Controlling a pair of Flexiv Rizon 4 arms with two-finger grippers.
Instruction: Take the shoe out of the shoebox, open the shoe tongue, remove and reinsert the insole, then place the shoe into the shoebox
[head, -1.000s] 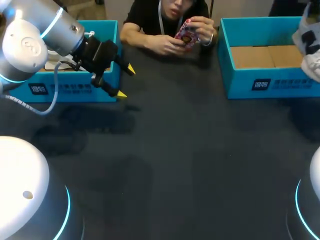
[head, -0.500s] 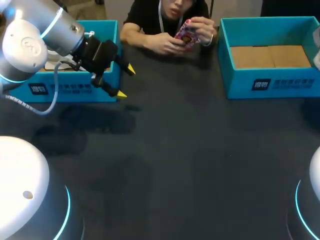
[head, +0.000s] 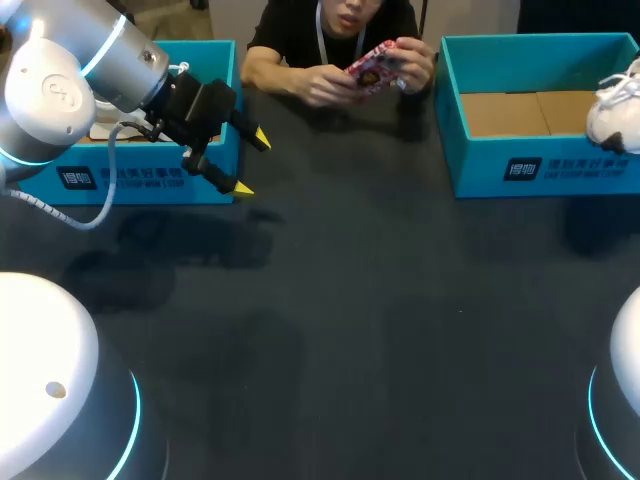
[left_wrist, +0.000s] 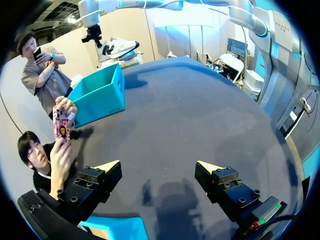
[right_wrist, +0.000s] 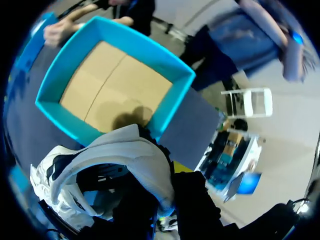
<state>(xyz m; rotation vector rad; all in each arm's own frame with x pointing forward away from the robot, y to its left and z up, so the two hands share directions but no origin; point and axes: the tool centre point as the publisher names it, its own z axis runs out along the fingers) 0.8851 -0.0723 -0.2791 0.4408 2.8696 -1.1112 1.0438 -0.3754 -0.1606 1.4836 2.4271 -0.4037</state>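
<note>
- White-and-grey sneaker (head: 612, 112) hangs aloft over the R end of the teal shoebox (head: 470, 165), clear of its cardboard floor. The right gripper (left_wrist: 96, 40) is clamped on it, though the upper hides the fingers in that arm's own wrist view.
- Left gripper (head: 250, 163) sits well to the L of the shoebox, spread wide and holding nothing, just beside a second teal box (head: 150, 190).
- Handling, as judged: light. The soft fabric upper should give under a pinch, while the sole looks stiff. Best hold is prob. the heel collar or sole sides, leaving the top opening free for the other arm.
- Insole not visible. It's likely thin & floppy, so pinch it at the heel end.
- Count: 1 sneaker, 2 teal boxes, 2 grippers, 1 person (head: 330, 80) w/ forearms on the table (head: 380, 300) edge, just L of the shoebox.
</note>
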